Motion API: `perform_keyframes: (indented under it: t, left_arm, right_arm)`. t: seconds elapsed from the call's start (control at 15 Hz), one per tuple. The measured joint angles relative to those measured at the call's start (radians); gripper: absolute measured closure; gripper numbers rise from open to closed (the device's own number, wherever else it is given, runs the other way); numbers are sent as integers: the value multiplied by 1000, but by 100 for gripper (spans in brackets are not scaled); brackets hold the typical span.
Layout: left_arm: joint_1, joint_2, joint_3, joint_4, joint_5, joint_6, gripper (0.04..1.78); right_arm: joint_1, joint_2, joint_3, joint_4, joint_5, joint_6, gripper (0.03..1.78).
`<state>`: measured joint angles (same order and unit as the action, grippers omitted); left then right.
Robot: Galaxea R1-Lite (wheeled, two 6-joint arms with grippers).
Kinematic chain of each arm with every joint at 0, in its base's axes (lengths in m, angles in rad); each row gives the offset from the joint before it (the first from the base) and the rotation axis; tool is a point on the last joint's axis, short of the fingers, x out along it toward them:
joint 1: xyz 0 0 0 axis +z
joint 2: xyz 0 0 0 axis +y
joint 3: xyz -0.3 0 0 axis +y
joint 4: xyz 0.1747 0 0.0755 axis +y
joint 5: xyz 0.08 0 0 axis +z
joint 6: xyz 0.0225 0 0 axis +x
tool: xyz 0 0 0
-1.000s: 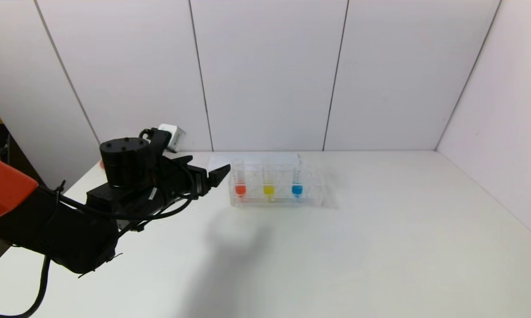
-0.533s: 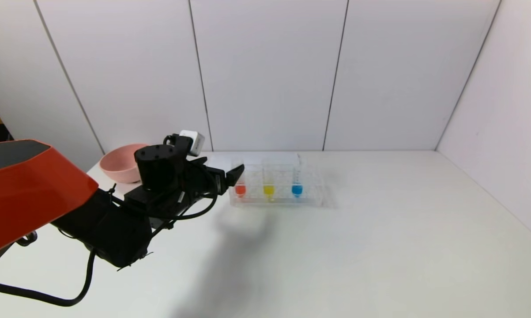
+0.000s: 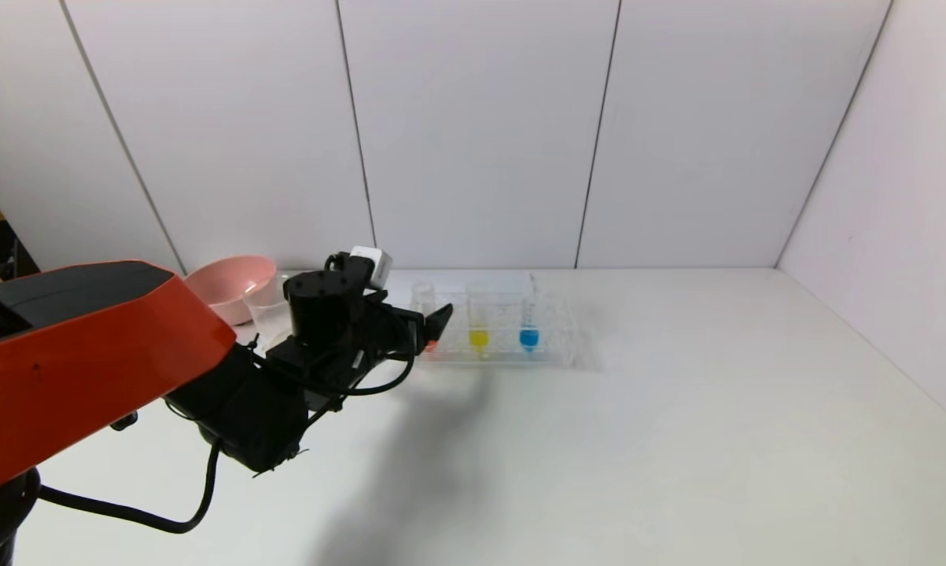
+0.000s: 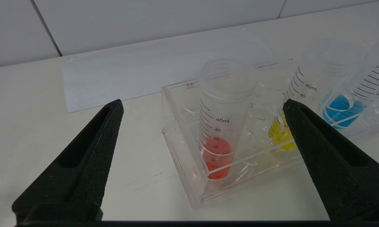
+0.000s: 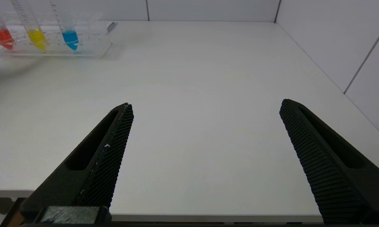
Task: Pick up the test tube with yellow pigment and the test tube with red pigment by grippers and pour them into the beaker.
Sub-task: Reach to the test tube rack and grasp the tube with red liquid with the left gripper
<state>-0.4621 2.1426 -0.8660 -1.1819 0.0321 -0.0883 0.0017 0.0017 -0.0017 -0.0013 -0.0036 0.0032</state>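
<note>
The left gripper [image 3: 433, 326] reaches over the white counter [image 3: 638, 440] toward the clear tube rack [image 3: 555, 350], which stands near the back edge of the counter, a little left of the middle. Its two black fingers [image 4: 91, 157] are spread wide, and in the left wrist view the test tube with red pigment [image 4: 219, 132] stands between them but ahead of their tips, not touched by either one. This tube stands upright in the end slot of the rack, the slot closest to the left edge of the counter, and in the head view the gripper covers most of it. The test tube with yellow pigment [image 3: 479, 326] stands one empty slot further along, and the tube with blue liquid [image 3: 529, 326] comes after it, toward the right edge. Under the rack, toward the back edge, lies a white sheet of paper [image 4: 139, 75]. The beaker [image 3: 266, 310] stands near the back left corner of the counter, just beside the pink bowl [image 3: 225, 287], and the left arm partly hides it. The right gripper [image 5: 205, 157] hangs low at the front edge of the counter, well apart from the rack, with its fingers also spread wide and with nothing between them.
</note>
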Motion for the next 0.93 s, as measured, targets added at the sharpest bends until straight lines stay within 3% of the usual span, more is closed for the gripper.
perform_keyframes:
  t: [0.47, 0.93]
  left_arm:
    - [-13, 62, -50, -30, 71, 3, 5]
    - [-17, 86, -73, -27, 74, 7, 5]
  right_arm:
    - [-1, 0, 0, 0, 0, 0, 11]
    - [0, 0, 0, 0, 0, 0, 11]
